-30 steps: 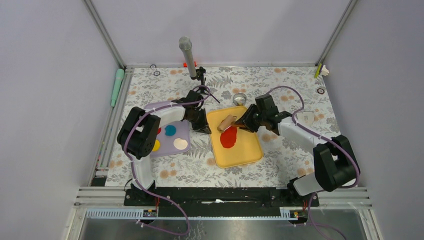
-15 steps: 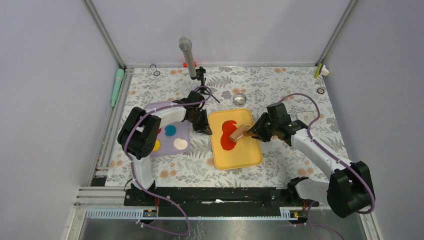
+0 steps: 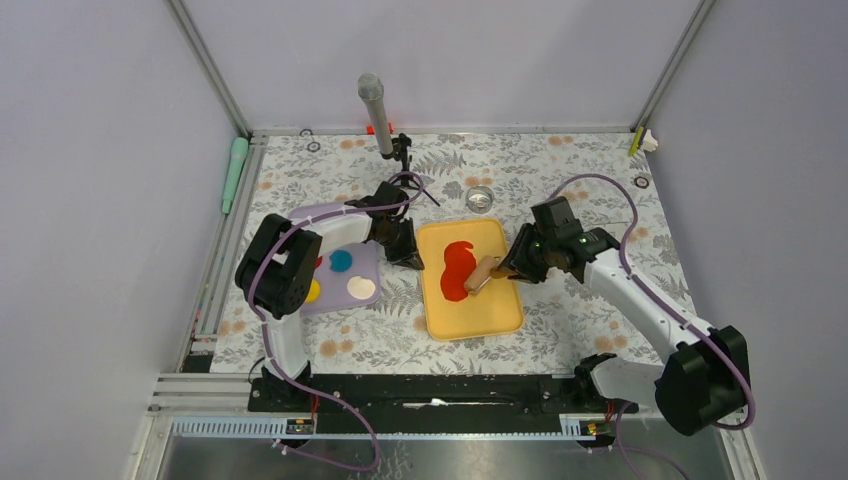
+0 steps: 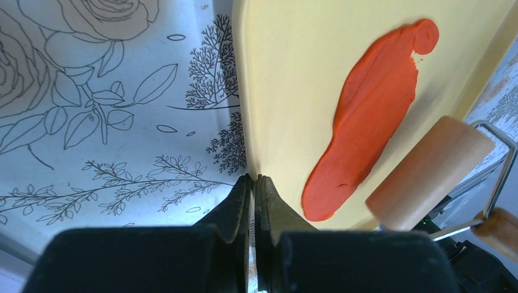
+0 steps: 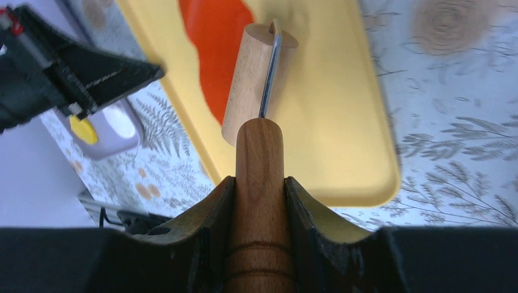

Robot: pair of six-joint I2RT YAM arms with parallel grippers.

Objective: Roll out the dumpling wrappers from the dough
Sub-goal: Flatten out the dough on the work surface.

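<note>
A flattened, elongated patch of red clay [image 3: 457,268] lies on the yellow tray [image 3: 500,310]; it also shows in the left wrist view [image 4: 366,122] and the right wrist view [image 5: 217,55]. My right gripper [image 3: 512,264] is shut on the wooden handle [image 5: 259,201] of a small roller. The roller's wooden drum [image 3: 480,275] rests at the clay's right edge [image 5: 251,82]. My left gripper [image 3: 407,255] is shut on the tray's left rim [image 4: 244,110], its fingertips [image 4: 241,189] pinched on the edge.
A purple tray [image 3: 362,262] left of the yellow one holds blue [image 3: 341,261], yellow [image 3: 313,291] and cream [image 3: 360,289] discs. A small metal cup [image 3: 480,198] stands behind the yellow tray. A microphone [image 3: 374,110] stands at the back. A green tool [image 3: 234,170] lies at the left edge.
My right gripper has drawn the roller from the tray's far end toward the near right over the clay. The clay's far part, hidden under the roller before, now shows. The left arm is still.
</note>
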